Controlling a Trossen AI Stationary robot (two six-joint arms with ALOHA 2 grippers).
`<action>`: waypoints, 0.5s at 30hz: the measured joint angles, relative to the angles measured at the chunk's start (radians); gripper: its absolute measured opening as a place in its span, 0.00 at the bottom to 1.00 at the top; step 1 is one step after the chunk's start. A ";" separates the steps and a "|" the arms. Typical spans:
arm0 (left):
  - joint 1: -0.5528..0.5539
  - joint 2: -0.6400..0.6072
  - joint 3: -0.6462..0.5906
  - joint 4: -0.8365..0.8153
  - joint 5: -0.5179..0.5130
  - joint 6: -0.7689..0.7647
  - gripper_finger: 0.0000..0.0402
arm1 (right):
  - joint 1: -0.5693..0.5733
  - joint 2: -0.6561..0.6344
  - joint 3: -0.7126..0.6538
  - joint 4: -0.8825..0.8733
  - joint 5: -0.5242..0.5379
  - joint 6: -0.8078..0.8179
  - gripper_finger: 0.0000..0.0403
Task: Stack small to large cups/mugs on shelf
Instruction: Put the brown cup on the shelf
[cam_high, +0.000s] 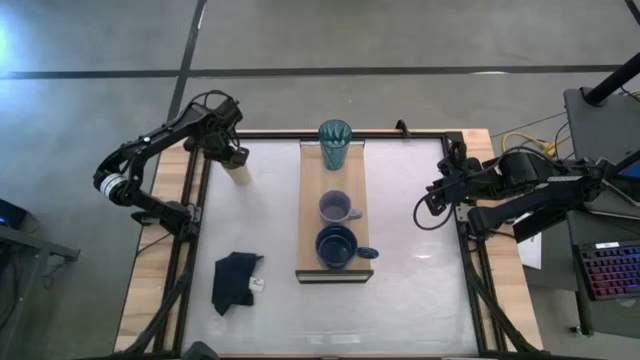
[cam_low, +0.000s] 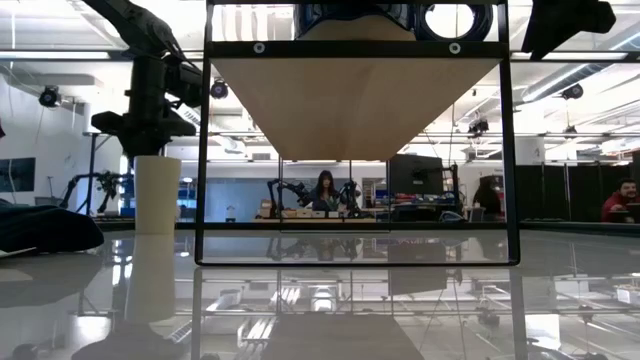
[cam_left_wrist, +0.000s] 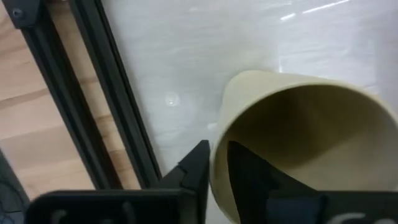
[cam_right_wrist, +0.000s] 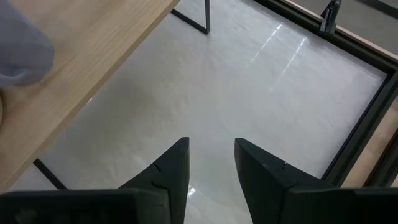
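The cream handleless cup (cam_high: 238, 171) stands upright near the table's far left corner, also seen in the low view (cam_low: 157, 195). My left gripper (cam_high: 229, 152) is above it, shut on its wall. The wooden shelf (cam_high: 352, 190) runs down the table's middle on a black frame. On it stand the teal tumbler (cam_high: 335, 143) at the far end, the lavender mug (cam_high: 335, 208) in the middle and the dark blue mug (cam_high: 337, 247) at the near end. My right gripper (cam_high: 432, 195) hovers open at the table's right edge, touching nothing. My left gripper (cam_left_wrist: 216, 155) has the cream cup's wall at the rim (cam_left_wrist: 219, 127), on the cup's far left side. One finger (cam_left_wrist: 249, 177) is inside the cup and one finger (cam_left_wrist: 198, 163) outside. The fingers come from above. The cup stays upright, its base (cam_low: 157, 230) on the table.
A black cloth (cam_high: 237, 282) lies near the table's near left corner. The black frame rail (cam_left_wrist: 115, 93) runs close beside the cup. White tabletop (cam_right_wrist: 249, 93) lies bare between the shelf and my right gripper (cam_right_wrist: 211, 155). People sit in the room behind (cam_low: 325, 190).
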 joint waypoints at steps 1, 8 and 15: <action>0.000 0.000 0.000 0.003 0.009 -0.006 0.08 | 0.000 0.000 0.000 0.000 0.000 0.000 0.30; 0.000 0.000 0.000 0.003 0.032 -0.031 0.01 | 0.000 0.000 0.000 0.000 0.002 -0.001 0.30; -0.003 -0.012 0.039 -0.005 0.127 -0.073 0.00 | 0.000 0.000 0.000 0.000 0.018 -0.005 0.30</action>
